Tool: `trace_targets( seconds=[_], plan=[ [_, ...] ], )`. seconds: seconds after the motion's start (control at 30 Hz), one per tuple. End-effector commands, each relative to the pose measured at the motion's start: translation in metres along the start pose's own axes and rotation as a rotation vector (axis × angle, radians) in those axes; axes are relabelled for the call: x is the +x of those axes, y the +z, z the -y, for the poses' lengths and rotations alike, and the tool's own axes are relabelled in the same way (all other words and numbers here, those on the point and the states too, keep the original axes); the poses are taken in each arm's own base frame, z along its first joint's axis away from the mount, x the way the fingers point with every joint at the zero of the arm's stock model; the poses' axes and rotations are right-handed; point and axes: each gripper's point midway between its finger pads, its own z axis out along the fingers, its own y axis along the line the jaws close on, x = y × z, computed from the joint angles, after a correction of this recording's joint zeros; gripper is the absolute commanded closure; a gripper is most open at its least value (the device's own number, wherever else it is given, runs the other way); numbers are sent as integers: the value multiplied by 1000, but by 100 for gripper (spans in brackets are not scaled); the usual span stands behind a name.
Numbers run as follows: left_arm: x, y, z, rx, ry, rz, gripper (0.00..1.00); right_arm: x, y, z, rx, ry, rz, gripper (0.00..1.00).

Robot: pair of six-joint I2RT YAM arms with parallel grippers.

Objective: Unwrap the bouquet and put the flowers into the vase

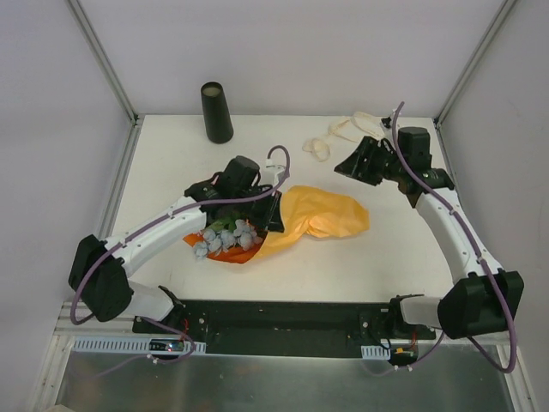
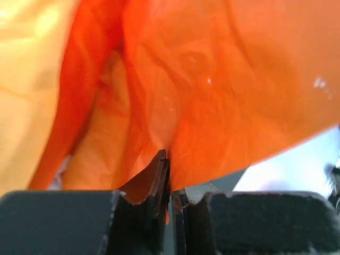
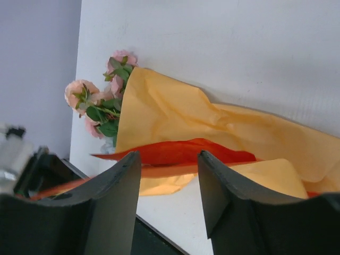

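Note:
The bouquet lies on its side mid-table, its yellow outer paper [image 1: 330, 215] loosened and spread to the right. The flowers [image 1: 225, 239], pale blue and cream heads with green leaves, stick out at its left end. My left gripper [image 1: 274, 221] is raised over the wrapper; in the left wrist view it [image 2: 171, 178] is shut on a fold of the orange paper [image 2: 223, 95]. My right gripper [image 1: 350, 168] hovers open behind the bouquet's right end. The right wrist view shows it [image 3: 167, 156] with nothing between the fingers, and the paper [image 3: 175, 114] and pink flowers [image 3: 109, 95] beyond. The black vase [image 1: 217, 112] stands upright at the back left.
A loose cream ribbon [image 1: 339, 136] lies on the table at the back right, just behind my right gripper. Metal frame posts [image 1: 103, 60] rise at the back corners, and grey walls close in the left and right sides.

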Motion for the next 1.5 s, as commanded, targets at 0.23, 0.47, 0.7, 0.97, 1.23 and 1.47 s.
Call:
trace_targets(
  seconds=[0.23, 0.47, 0.7, 0.97, 1.23, 1.47],
  plan=[
    [59, -15, 27, 125, 95, -32, 85, 16, 27, 6, 50, 240, -187, 63],
    [66, -10, 32, 172, 84, -72, 76, 58, 41, -1, 52, 174, -409, 64],
    [68, -11, 34, 162, 67, -63, 65, 95, 42, 3, 76, 147, -591, 63],
    [34, -50, 14, -67, 51, 168, 51, 152, 3, 17, 140, 181, -686, 63],
    [11, -90, -24, -357, -132, 313, 41, 184, -17, 43, 238, 182, -630, 64],
    [12, -77, -39, -405, -197, 230, 28, 200, -12, 75, 354, 209, -573, 63]
  ],
)
